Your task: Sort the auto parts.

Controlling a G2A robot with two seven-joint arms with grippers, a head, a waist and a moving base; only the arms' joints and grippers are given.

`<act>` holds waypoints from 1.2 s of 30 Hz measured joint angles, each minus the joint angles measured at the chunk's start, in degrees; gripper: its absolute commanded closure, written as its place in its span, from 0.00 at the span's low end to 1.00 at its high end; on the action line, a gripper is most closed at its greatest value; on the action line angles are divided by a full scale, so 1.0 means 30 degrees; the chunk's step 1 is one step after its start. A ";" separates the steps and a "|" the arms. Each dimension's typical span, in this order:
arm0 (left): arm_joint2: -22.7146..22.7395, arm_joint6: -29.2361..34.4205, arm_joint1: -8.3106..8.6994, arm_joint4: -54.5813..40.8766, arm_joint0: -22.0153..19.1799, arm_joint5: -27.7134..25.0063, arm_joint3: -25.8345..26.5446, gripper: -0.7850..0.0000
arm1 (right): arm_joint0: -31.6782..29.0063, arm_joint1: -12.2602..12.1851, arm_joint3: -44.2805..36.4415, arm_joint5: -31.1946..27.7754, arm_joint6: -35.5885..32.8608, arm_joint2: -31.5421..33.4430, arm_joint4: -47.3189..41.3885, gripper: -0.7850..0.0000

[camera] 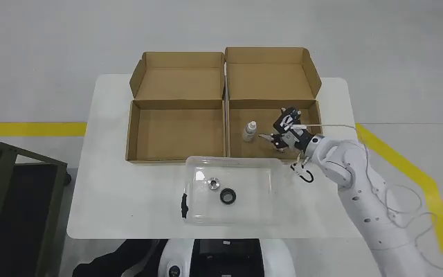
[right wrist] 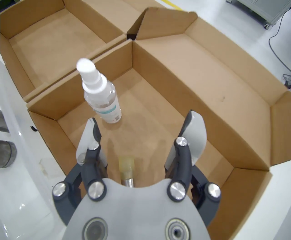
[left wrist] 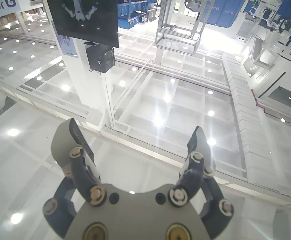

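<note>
An industrial test hall: yellow floor tape (camera: 41,129), bare grey floor (camera: 208,28), an aluminium frame rig (left wrist: 179,34) and blue partitions (left wrist: 222,13).

A white table (camera: 111,194) stands on a grey floor (camera: 69,41) crossed by yellow tape (camera: 41,129), a dark rack (camera: 28,208) beside it.

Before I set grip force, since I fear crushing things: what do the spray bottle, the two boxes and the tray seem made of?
Spray bottle: clear, glossy plastic body, white matte cap. Boxes: brown matte cardboard, creased flaps. Tray: likely transparent plastic; the table shows through, its rim glints.
</note>
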State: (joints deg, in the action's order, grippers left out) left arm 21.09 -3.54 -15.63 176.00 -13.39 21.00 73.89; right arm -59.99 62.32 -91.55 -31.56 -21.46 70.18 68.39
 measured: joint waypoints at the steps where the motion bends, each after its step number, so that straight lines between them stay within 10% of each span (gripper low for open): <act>1: 0.0000 0.0000 0.0000 0.0000 0.0000 0.0000 0.0000 0.00 | -0.0076 -0.0041 -0.0380 -0.0115 -0.0044 0.0169 0.0045 0.00; 17: 0.0000 0.0000 0.0000 0.0000 0.0000 0.0000 0.0000 0.00 | -0.4575 -0.0693 -0.7513 -0.2899 -0.1084 0.1826 -0.1071 0.00; 36: 0.0000 0.0000 0.0000 0.0000 0.0000 0.0000 0.0000 0.00 | -0.6951 -0.0813 -0.9688 -0.3701 -0.1275 -0.0924 0.2397 0.00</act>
State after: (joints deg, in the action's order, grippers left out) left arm 21.09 -3.54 -15.63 176.00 -13.39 21.00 73.89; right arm -80.84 59.88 -120.61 -42.66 -25.29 67.41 75.58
